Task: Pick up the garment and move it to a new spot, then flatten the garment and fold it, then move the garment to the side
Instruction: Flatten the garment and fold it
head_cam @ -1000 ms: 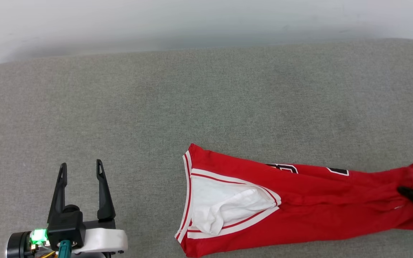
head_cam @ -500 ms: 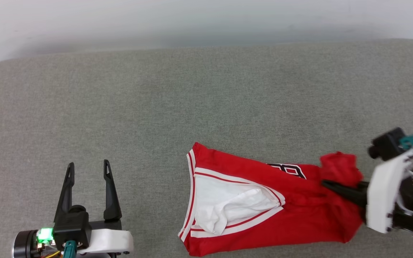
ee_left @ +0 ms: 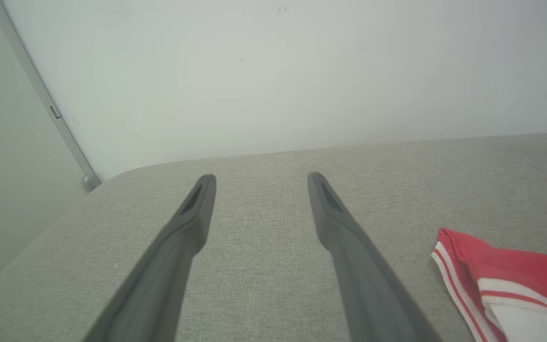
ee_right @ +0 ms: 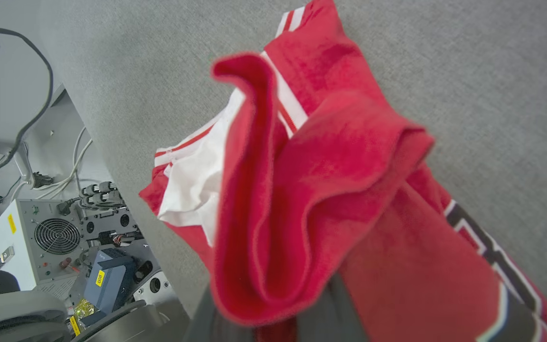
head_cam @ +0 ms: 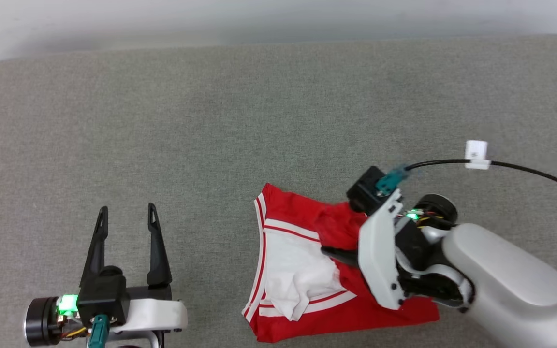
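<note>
The garment (head_cam: 302, 270), a red sleeveless jersey with a white inside and striped trim, lies doubled over itself on the grey padded table (head_cam: 211, 135), right of centre near the front edge. My right gripper (head_cam: 329, 251) reaches in from the right and is shut on a bunched red fold of the garment (ee_right: 311, 190), held above the white inside; cloth covers most of its fingers. My left gripper (head_cam: 126, 212) rests at the lower left, open and holding nothing, well clear of the shirt. Between its spread fingers (ee_left: 193, 223) there is bare table, with the garment's striped corner (ee_left: 506, 280) off to the right.
A black cable with a white tag (head_cam: 476, 154) trails from my right wrist over the table. A pale wall (ee_left: 273, 71) rises behind the table's far edge. Past the front edge stands a white box with a fan (ee_right: 41, 232) and cables.
My right gripper has swept left, carrying the garment's right end over the rest, so the shirt is now about half as long. The left gripper stays open in place.
</note>
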Robot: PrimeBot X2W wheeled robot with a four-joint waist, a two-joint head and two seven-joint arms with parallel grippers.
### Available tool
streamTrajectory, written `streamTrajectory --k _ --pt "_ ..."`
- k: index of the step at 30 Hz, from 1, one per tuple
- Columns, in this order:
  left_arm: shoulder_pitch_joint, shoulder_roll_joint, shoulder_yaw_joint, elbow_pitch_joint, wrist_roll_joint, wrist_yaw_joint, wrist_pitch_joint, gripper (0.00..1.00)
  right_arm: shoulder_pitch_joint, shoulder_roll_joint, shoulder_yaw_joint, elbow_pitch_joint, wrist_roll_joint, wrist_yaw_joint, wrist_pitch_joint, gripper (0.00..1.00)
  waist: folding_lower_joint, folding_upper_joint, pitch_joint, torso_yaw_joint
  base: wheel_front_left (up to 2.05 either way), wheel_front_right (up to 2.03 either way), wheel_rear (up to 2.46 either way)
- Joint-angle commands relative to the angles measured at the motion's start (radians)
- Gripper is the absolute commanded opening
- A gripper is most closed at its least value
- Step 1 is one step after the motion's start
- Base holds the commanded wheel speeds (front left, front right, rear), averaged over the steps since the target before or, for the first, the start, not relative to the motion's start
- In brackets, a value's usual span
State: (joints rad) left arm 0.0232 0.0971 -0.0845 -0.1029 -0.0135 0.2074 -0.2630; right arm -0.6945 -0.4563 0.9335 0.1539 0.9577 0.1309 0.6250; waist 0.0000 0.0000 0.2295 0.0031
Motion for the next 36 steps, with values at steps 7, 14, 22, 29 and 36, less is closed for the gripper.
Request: streamTrajectory --k 7,14,22,29,36 --pt "-0.042 -0.01 -0.01 0.002 0.005 -0.005 -0.002 1.0 -0.076 0.104 0.112 0.208 -0.094 0.0 -0.078 0.0 0.0 0.0 0.038 0.019 0.0 0.0 0.0" --pt "-0.043 -0.015 -0.007 0.01 0.003 -0.002 -0.002 1.0 -0.084 0.119 0.202 0.303 -0.091 -0.001 -0.157 0.05 0.0 0.0 0.034 0.023 0.0 0.0 0.0" --pt "-0.002 -0.006 0.017 0.011 0.004 0.0 -0.002 1.0 -0.126 0.027 0.162 0.187 -0.131 -0.001 -0.391 1.0 0.0 0.0 -0.017 -0.02 0.0 0.0 0.0" --pt "0.015 0.002 0.032 0.001 0.003 -0.007 -0.002 1.0 -0.071 -0.019 -0.082 0.144 -0.291 0.0 -0.656 1.0 0.0 0.0 -0.05 -0.058 0.0 0.0 0.0" --pt "0.041 0.006 0.042 -0.007 0.002 -0.012 -0.002 1.0 0.109 0.066 -0.443 0.165 -0.527 0.0 -0.863 1.0 0.0 0.0 -0.073 -0.079 0.0 0.0 0.0"
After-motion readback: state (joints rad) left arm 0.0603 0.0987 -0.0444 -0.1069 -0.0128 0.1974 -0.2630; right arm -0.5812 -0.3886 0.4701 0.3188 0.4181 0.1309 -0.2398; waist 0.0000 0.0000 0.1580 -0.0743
